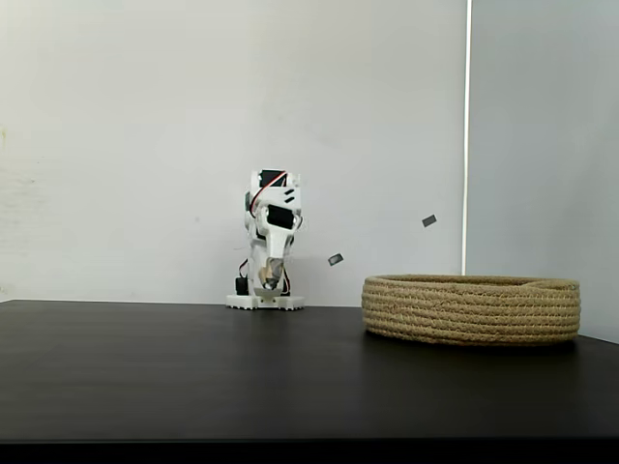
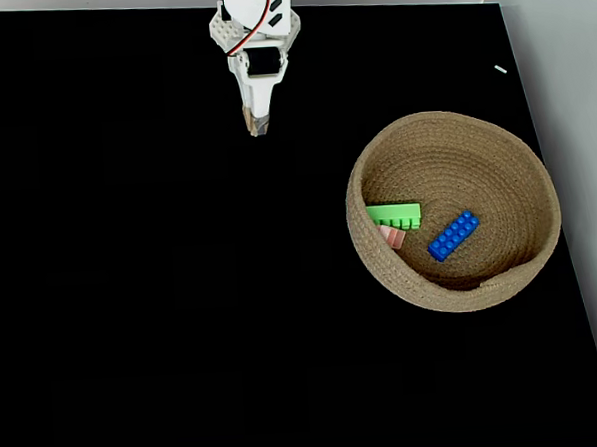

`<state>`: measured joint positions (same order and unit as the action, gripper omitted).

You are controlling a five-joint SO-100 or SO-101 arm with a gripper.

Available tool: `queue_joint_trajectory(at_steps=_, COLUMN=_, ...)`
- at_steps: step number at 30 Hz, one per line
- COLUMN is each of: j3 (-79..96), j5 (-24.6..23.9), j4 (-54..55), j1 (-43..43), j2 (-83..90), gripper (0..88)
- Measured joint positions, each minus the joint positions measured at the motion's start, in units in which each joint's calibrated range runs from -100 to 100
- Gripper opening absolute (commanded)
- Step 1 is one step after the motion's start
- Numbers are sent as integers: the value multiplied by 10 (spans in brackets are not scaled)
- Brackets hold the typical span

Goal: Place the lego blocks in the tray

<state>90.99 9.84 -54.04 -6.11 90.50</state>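
The tray [image 2: 457, 288] is a round coiled-rope basket at the right of the black table; in the side-on fixed view it is the low tan tray [image 1: 471, 309]. Inside it lie three lego blocks: a green block [image 2: 393, 216], a pale pink block [image 2: 392, 238] tucked just below the green one, and a long blue block [image 2: 453, 235] to their right. My gripper [image 2: 256, 129] is folded back near the arm's base at the table's far edge, well left of the tray. Its fingers are together with nothing between them. From the side the gripper [image 1: 270, 284] points down at the table.
The arm's white base [image 1: 265, 303] stands at the back of the black table [image 1: 193, 367]. A white wall rises behind. The table's right edge [image 2: 571, 269] runs close past the tray.
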Motion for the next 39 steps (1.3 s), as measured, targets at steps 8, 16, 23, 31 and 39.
queue_joint_trajectory(at_steps=8, j3=49, j5=0, j4=-42, j1=4, j2=74, gripper=3)
queue_joint_trajectory(at_steps=16, j3=49, j5=0, j4=-54, j1=20, j2=75, gripper=3)
queue_joint_trajectory(at_steps=23, j3=49, j5=-8, j4=-55, j1=15, j2=75, gripper=3)
queue_joint_trajectory(at_steps=31, j3=42, j5=-13, j4=-116, j1=7, j2=75, gripper=3)
queue_joint_trajectory(at_steps=39, j3=42, j5=-20, j4=-119, j1=11, j2=75, gripper=3)
